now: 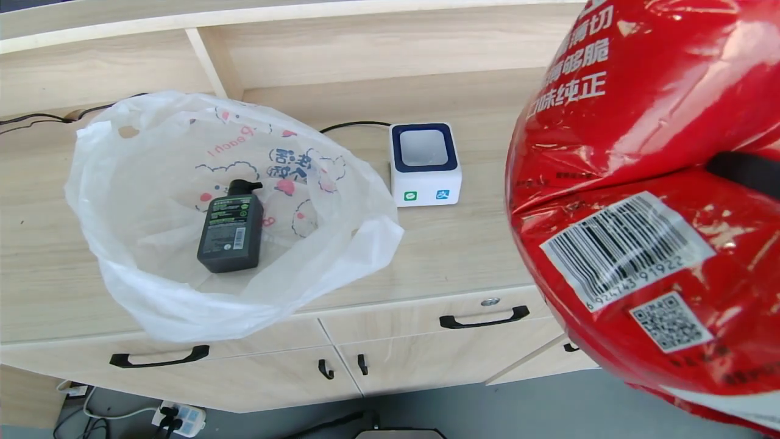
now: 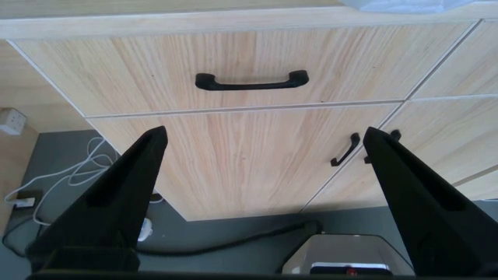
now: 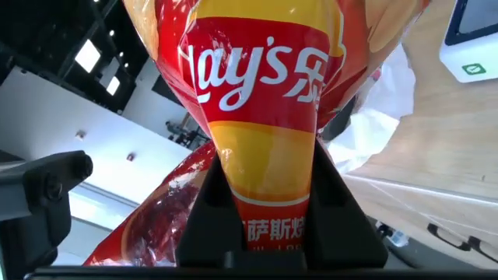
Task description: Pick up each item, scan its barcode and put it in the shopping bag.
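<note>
Red crisp bag [image 1: 646,122], barcode label [image 1: 627,244] showing, seemingly clamped in right end effector [image 3: 268,202]; left end effector [image 2: 264,140] spread wide.

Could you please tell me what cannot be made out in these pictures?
Head view: the chip bag covers the right end of the counter, so any items waiting there are hidden; it also runs off the top and right edges.
Head view: the print on the bottle in the shopping bag is too small.
Right wrist view: the scanner is cut off by the picture's edge.
</note>
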### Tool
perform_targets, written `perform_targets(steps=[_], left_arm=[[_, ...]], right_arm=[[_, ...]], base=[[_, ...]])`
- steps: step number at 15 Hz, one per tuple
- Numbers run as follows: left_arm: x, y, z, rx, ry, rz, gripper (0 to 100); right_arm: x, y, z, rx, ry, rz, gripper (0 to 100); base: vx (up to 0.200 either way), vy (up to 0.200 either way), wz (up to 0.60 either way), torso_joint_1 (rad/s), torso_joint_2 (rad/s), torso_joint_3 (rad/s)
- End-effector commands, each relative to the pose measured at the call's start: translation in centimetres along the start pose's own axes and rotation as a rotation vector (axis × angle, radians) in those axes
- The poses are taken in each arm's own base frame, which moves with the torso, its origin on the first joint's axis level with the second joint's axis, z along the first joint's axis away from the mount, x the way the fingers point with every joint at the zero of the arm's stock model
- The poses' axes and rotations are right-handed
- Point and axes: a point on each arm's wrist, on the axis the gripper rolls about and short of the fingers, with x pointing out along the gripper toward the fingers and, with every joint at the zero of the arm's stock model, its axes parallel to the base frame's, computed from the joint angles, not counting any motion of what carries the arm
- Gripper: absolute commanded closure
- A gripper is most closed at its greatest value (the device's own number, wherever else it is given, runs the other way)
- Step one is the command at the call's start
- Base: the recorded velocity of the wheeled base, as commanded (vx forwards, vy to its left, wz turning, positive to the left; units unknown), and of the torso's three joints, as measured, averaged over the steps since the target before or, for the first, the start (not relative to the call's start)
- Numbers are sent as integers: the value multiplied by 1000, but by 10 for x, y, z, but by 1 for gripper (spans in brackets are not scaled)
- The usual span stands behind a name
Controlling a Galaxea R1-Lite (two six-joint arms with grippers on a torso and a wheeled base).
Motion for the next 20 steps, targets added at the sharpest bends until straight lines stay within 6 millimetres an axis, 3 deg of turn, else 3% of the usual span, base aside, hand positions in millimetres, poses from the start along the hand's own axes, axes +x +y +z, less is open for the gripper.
perform_targets(steps=[1,4,7,9,12,20], left_arm=[[0,0,0,0,1,-1,0],[0,0,0,2,0,-1,0],[0,0,0,0,1,0,0],[0,0,0,2,1,-1,0],[0,0,0,17,1,-2,0],[0,0,0,15,1,-2,0]], right_arm=[[-2,3,1,0,7,22,100],[-5,5,3,-10,0,35,100],[-3,2,-1,-288,37,25,100],[1,-3,11,-398,59,-100,100],[6,8,28,-419,90,-147,100],[16,-3,27,-417,123,-204,100]], base=[[0,0,0,0,0,0],[0,0,0,0,0,0],[0,0,0,0,0,0],[0,0,0,0,0,0],[0,0,200,4,1,1],[0,0,600,2,2,2]])
